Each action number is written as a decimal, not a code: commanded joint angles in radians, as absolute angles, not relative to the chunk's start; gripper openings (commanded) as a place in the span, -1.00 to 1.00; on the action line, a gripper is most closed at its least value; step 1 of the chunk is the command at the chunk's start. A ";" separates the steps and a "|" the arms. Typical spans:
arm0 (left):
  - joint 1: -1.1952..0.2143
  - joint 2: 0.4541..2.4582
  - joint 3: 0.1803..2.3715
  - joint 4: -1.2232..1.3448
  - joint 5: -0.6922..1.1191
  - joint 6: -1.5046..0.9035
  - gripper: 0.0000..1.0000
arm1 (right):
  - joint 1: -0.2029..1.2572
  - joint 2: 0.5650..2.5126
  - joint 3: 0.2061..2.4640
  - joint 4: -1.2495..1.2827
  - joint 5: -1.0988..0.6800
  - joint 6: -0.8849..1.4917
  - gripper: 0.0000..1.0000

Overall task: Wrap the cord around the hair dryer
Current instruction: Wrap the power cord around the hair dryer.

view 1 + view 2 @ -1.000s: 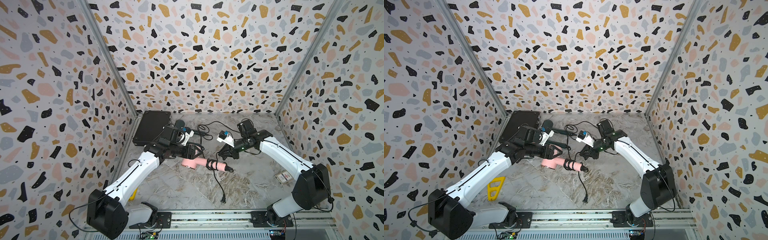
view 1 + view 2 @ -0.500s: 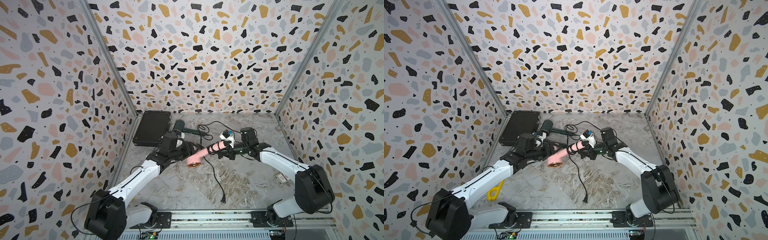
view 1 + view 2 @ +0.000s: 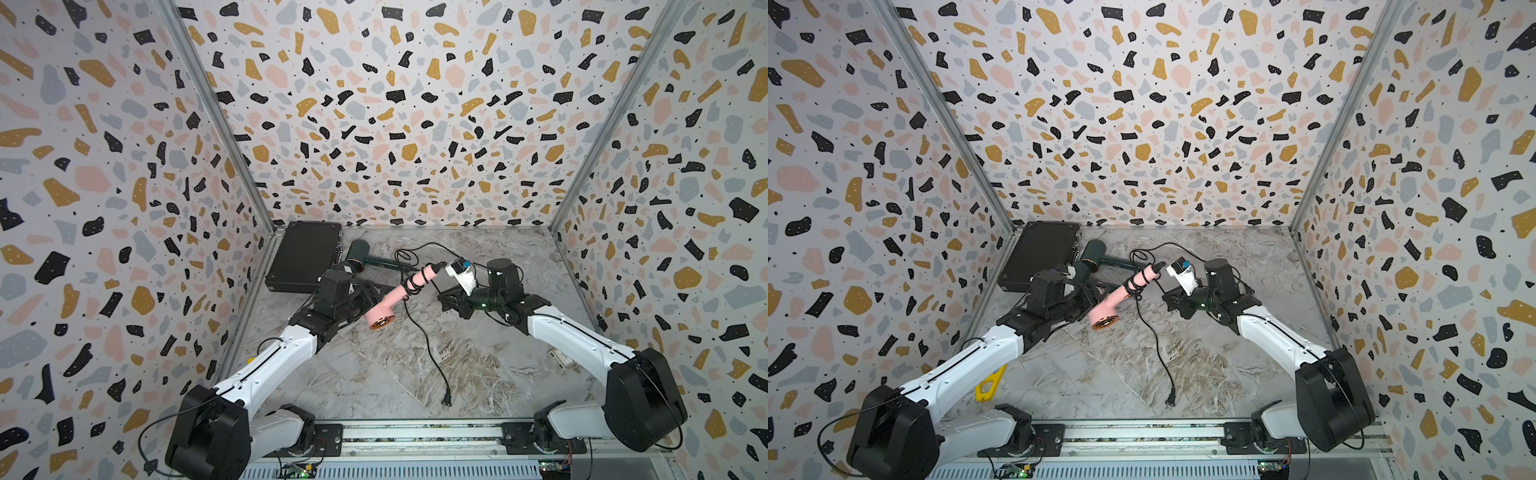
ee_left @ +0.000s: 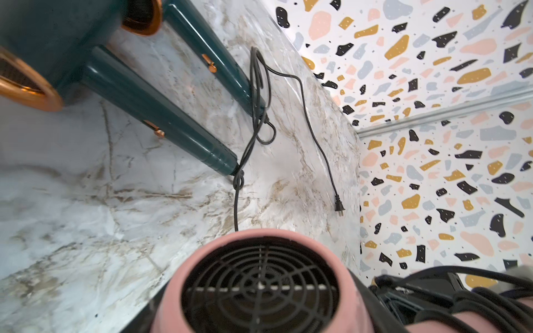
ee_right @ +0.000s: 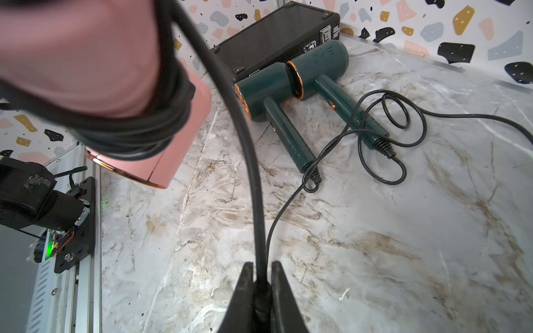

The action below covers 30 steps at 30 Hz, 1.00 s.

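Mid-frame, the left pincer (image 3: 366, 302) clamps the pink hair dryer (image 3: 395, 293) steady so the right pincer (image 5: 261, 274), closed on the cord (image 5: 253, 178), can wind it.

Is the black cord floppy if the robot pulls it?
Probably floppy: the cord bends in a curve from the right tool and coils tightly around the pink hair dryer. Its end likely comes along, since the plug is held in the right tool.
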State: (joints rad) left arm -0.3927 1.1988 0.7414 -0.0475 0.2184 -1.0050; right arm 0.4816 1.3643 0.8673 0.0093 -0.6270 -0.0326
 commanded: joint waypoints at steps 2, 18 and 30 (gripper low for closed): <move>-0.385 1.224 0.755 0.085 0.223 -1.040 -1.00 | 0.538 1.374 0.863 -0.032 -0.543 -0.041 -1.00; -0.424 1.264 0.833 -0.089 0.023 -0.917 -1.00 | 0.630 1.331 0.935 -0.172 -0.485 -0.051 -1.00; -0.530 1.325 1.000 -0.420 -0.314 -0.538 -1.00 | 0.689 1.334 1.066 -0.355 -0.374 -0.147 -1.00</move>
State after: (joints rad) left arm -0.5159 1.3060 0.9356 -0.3363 -0.2016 -0.6975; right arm 0.6827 1.3727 0.9844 -0.2852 -0.4114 -0.0795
